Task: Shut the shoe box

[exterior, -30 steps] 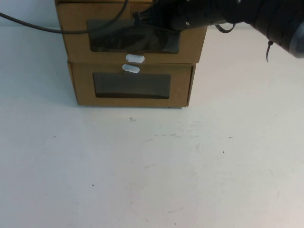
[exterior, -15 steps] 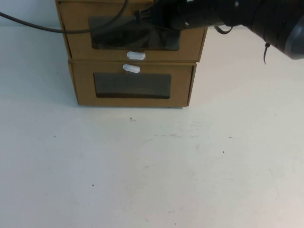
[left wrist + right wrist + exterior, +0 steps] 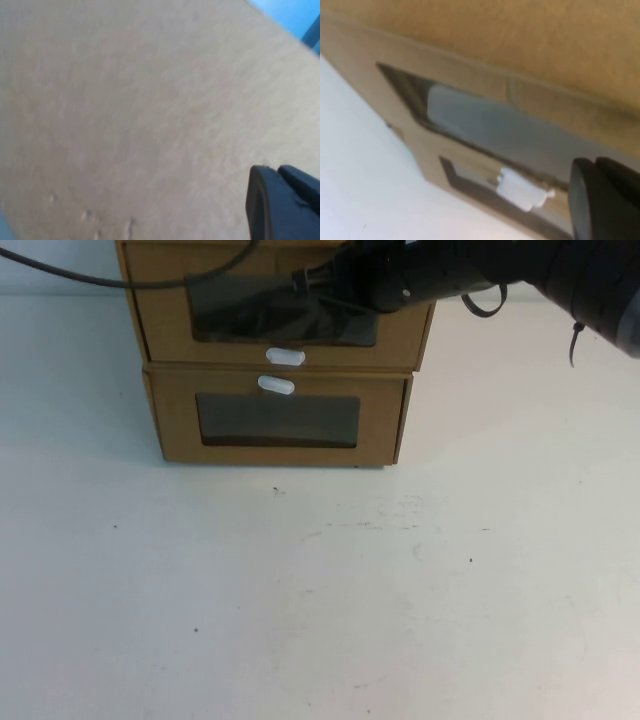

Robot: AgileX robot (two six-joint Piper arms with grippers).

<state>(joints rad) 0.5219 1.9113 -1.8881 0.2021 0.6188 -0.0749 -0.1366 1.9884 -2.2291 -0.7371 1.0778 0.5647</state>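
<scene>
Though shoe box (image 3: 280, 315) front sits nearly flush over lower box (image 3: 278, 420), closing looks almost done; right claw (image 3: 310, 282) at window, left claw (image 3: 282, 202) over bare tabletop, openings cannot tell.

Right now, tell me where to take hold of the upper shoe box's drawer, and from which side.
Pinch the small white tab under the window of the shoe box, coming straight from the front: it is the only part jutting from the flat face. The right pincer hangs by that window; the left pincer is over the bare tabletop.
</scene>
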